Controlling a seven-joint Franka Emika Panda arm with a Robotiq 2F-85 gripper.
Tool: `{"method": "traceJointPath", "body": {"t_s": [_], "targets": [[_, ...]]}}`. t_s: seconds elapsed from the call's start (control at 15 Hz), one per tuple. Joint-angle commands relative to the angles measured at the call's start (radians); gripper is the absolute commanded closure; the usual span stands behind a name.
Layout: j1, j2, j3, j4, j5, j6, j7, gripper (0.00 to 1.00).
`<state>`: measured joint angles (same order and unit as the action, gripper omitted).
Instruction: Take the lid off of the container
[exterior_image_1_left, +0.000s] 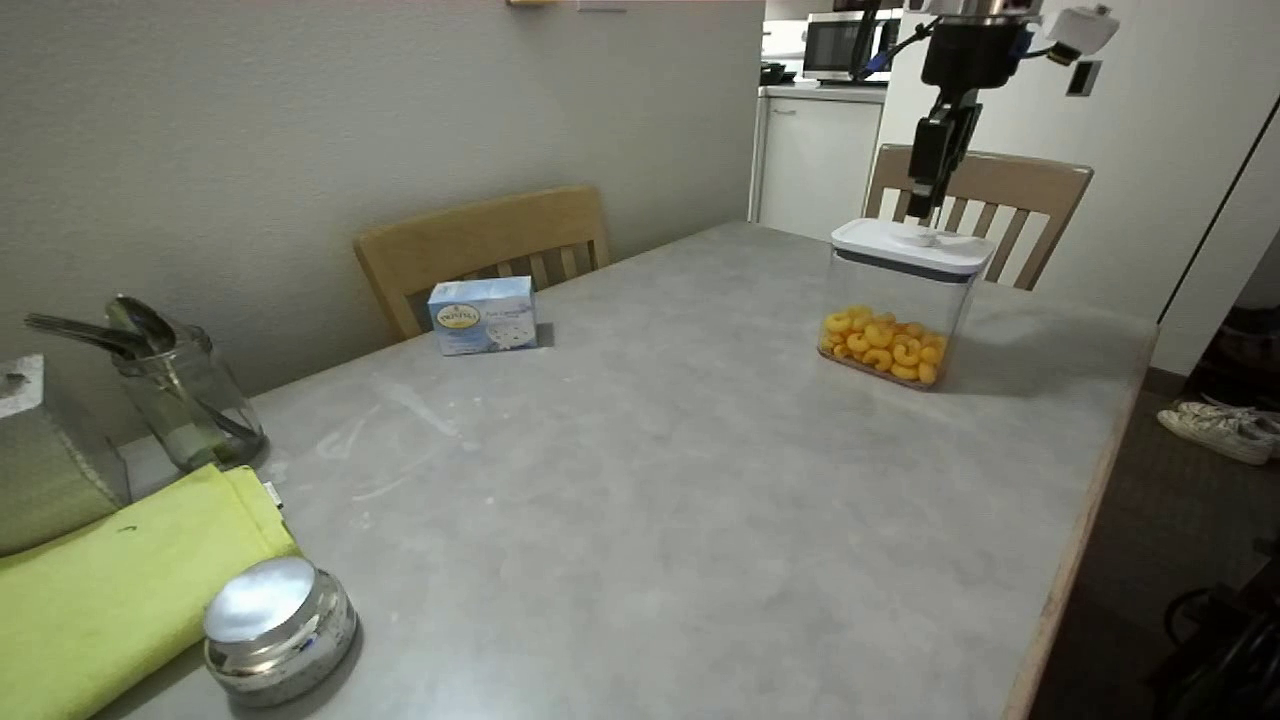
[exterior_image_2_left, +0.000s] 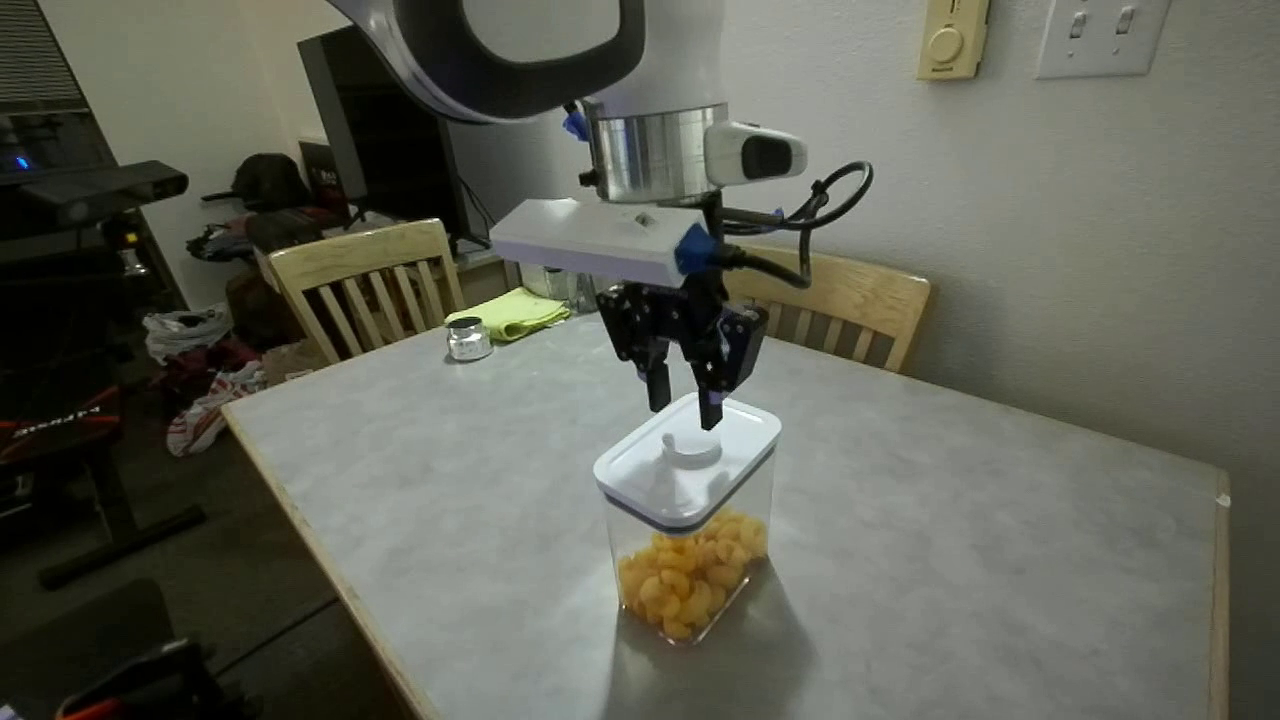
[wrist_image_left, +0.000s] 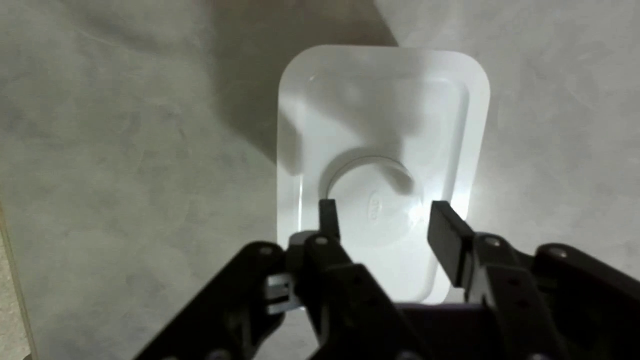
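"So, what is the gripper (exterior_image_2_left: 684, 408) doing in an exterior view?"

"Its fingers (exterior_image_2_left: 710, 412) are spread and hang just above the lid (exterior_image_2_left: 690, 482). That sits flat on the container (exterior_image_2_left: 636, 533), which stands upright on the table (exterior_image_2_left: 1000, 560), yellow-orange pieces (exterior_image_2_left: 690, 580) in its lower part. Only here are the toggles of the double light switch (exterior_image_2_left: 1100, 45) in sight."

"Next, in an exterior view that takes in the blue-and-white box (exterior_image_1_left: 485, 315)?"

"That box, and a microwave (exterior_image_1_left: 850, 48) in the background, show only there. The gripper is seen nearly side-on, its fingers overlapping, so I can't judge the gap from it. The tips look just clear of the lid, above its middle. The yellow-green cloth (exterior_image_1_left: 150, 590) and the metal-capped jar (exterior_image_1_left: 283, 640) beside it turn up in both exterior views."

"And the wrist view?"

"It looks down on the lid. The fingers stand well apart, near opposite edges of the raised round button (wrist_image_left: 372, 195), and only the lid's white top shows between them. Small lettering (wrist_image_left: 375, 206) on the button shows only there; the lid hides the container's sides. A dark shadow (wrist_image_left: 245, 90) spreads over the table past the lid's upper left."
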<state>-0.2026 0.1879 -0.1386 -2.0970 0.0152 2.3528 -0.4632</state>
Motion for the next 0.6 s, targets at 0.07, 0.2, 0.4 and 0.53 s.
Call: {"method": "traceJointPath", "body": {"t_s": [0.07, 0.2, 0.4, 0.53], "targets": [[-0.017, 0.032, 0.006, 0.010, 0.008, 0.006, -0.023, 0.11], [-0.019, 0.039, 0.008, 0.013, 0.015, 0.007, -0.027, 0.01], [-0.025, 0.057, 0.012, 0.022, 0.031, 0.014, -0.034, 0.00], [-0.029, 0.067, 0.015, 0.025, 0.046, 0.018, -0.041, 0.00]]}}
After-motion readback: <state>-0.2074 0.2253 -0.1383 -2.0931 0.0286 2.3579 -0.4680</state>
